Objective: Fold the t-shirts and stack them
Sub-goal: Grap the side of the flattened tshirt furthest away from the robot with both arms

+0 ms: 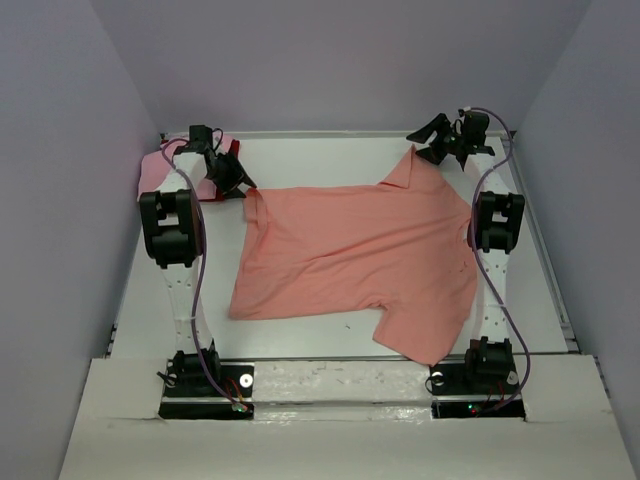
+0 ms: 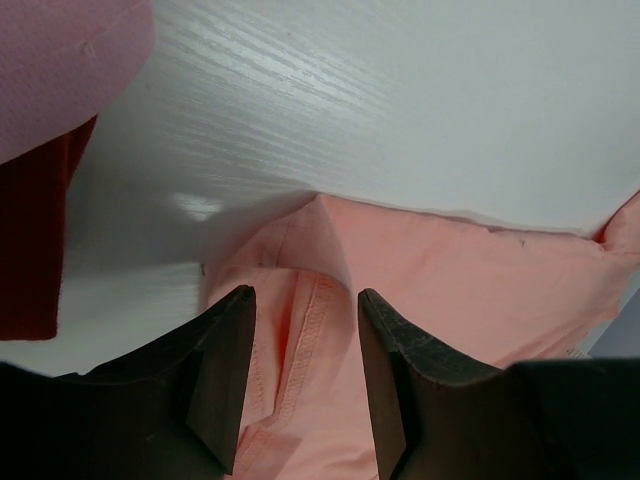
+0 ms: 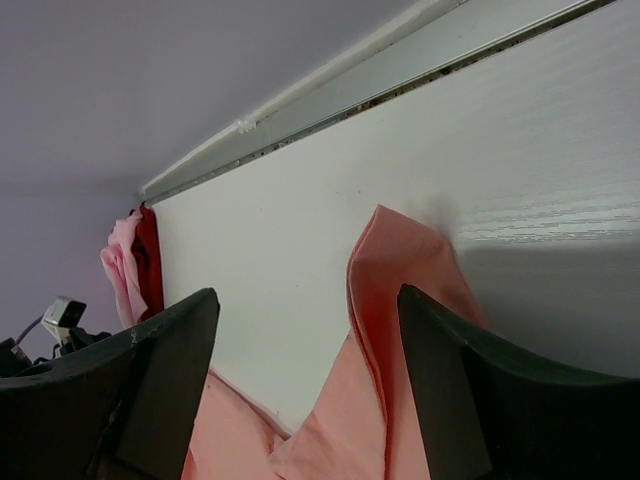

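Note:
A salmon-orange t-shirt [image 1: 350,255] lies spread flat across the middle of the table. My left gripper [image 1: 243,185] is open at its far left corner. In the left wrist view the gripper [image 2: 305,300] straddles a stitched hem fold of the salmon-orange shirt [image 2: 450,290], and the cloth between the jaws is not pinched. My right gripper [image 1: 428,142] is wide open just past the far right sleeve tip. In the right wrist view the gripper [image 3: 305,295] hovers over that raised tip [image 3: 400,260]. A lighter pink shirt [image 1: 160,160] lies on a dark red one [image 1: 205,197] at the far left corner.
The pink shirt [image 2: 60,70] and the dark red shirt [image 2: 35,240] lie just left of my left gripper. They also show in the right wrist view, the pink one [image 3: 120,265] far off. The back rail [image 3: 400,75] and grey walls close the table. White table [image 1: 320,160] shows behind the shirt.

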Action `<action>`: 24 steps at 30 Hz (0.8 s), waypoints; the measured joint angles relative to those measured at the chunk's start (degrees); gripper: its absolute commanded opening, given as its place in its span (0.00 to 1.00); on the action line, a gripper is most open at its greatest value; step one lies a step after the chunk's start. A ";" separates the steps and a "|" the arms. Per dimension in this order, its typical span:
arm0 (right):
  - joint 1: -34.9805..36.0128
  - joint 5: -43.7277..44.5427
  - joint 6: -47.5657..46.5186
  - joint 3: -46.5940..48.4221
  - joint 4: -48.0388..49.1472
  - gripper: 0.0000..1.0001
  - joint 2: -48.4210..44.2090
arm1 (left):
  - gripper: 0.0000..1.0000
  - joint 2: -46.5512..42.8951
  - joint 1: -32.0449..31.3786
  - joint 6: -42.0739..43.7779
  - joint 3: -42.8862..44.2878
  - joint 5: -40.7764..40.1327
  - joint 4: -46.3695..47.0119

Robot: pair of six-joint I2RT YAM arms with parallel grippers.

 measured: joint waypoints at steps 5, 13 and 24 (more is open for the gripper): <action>0.35 0.17 0.13 0.33 0.68 0.77 0.35 | 0.55 1.64 -0.04 -0.59 0.83 -0.02 -0.11; 0.81 0.17 0.37 0.37 1.25 0.77 1.60 | 0.52 3.30 -0.31 -1.84 1.57 -0.28 -0.07; 1.07 0.22 0.44 0.37 1.46 0.68 1.62 | 0.08 3.37 -0.74 -4.15 4.74 -0.66 1.16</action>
